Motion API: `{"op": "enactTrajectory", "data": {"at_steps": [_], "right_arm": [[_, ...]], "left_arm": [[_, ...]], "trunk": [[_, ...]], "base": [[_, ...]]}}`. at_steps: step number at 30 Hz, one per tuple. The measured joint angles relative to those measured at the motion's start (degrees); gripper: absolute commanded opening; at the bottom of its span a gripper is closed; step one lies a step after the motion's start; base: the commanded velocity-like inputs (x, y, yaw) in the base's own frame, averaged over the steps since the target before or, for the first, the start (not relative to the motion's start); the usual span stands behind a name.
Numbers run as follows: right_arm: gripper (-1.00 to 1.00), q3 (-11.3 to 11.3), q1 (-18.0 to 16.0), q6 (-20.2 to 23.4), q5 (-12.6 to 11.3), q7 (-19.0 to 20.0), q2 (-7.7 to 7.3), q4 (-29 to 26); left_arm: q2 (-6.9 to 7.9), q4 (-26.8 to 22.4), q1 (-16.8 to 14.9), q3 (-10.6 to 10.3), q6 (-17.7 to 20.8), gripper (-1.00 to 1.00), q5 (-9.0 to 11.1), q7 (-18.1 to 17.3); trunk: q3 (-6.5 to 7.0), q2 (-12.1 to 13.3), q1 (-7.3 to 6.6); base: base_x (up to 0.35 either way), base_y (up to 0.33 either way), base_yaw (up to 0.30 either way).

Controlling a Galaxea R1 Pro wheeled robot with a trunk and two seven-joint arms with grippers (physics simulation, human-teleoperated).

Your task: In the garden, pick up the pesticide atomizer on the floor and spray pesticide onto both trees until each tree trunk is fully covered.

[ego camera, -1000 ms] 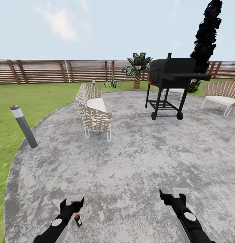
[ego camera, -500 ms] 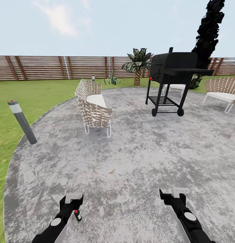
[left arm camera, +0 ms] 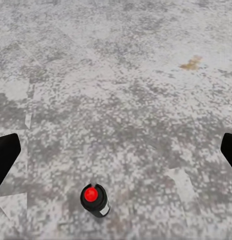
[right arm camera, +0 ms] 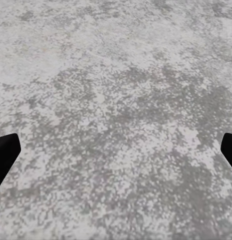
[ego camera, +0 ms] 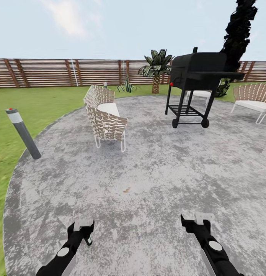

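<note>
The pesticide atomizer [left arm camera: 94, 200], a small black bottle with a red cap, stands upright on the grey speckled floor [ego camera: 155, 172]. In the left wrist view it sits below and between the wide-apart fingers [left arm camera: 3, 156]. From the head view only a sliver of the atomizer [ego camera: 88, 241] peeks out beside my left gripper [ego camera: 82, 223], which is open and hovers just over it. My right gripper [ego camera: 198, 219] is open over bare floor, holding nothing. Dark jagged foliage of one tree [ego camera: 238, 30] rises at the far right; its trunk is hidden behind the grill.
A woven chair [ego camera: 105, 117] stands ahead on the left, a black grill [ego camera: 196, 82] ahead on the right, another chair [ego camera: 253, 100] at the right edge. A grey bollard [ego camera: 22, 133] marks the paving's curved edge by the grass. A palm [ego camera: 156, 69] and slatted fence [ego camera: 52, 72] lie behind.
The whole head view has shifted, so the camera moved. The atomizer, plainly visible beside the left gripper before, now sits mostly hidden behind its tip. Both grippers stay open.
</note>
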Motion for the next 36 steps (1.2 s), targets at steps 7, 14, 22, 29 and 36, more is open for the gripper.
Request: {"op": "enactTrajectory", "data": {"at_steps": [7,14,22,29,36], "right_arm": [[1.00,0.00,0.01,-0.01,0.01,0.00,0.00,-0.01],[1.00,0.00,0.01,-0.02,0.05,0.00,0.00,-0.05],[1.00,0.00,0.01,-0.01,0.00,0.00,0.00,-0.01],[1.00,0.00,0.00,-0.03,0.01,0.00,0.00,-0.09],[1.00,0.00,-0.01,0.00,0.00,0.00,0.00,-0.17]], "left_arm": [[0.00,0.00,0.00,0.00,0.00,1.00,0.01,0.00],[0.00,0.00,0.00,0.00,0.00,1.00,0.04,0.00],[-0.02,0.01,0.00,0.00,0.00,1.00,0.17,0.00],[0.00,0.00,0.00,0.00,0.00,1.00,0.19,0.00],[0.00,0.00,0.00,0.00,0.00,1.00,0.19,0.00]], "trunk": [[-1.89,-2.81,1.54],[-3.77,-5.61,3.08],[-5.93,-8.82,4.83],[-7.81,-11.63,6.37],[-9.78,-13.68,7.53]], "base": [[0.000,0.000,0.000],[0.000,0.000,0.000],[0.000,0.000,0.000],[0.000,0.000,0.000],[0.000,0.000,0.000]]}}
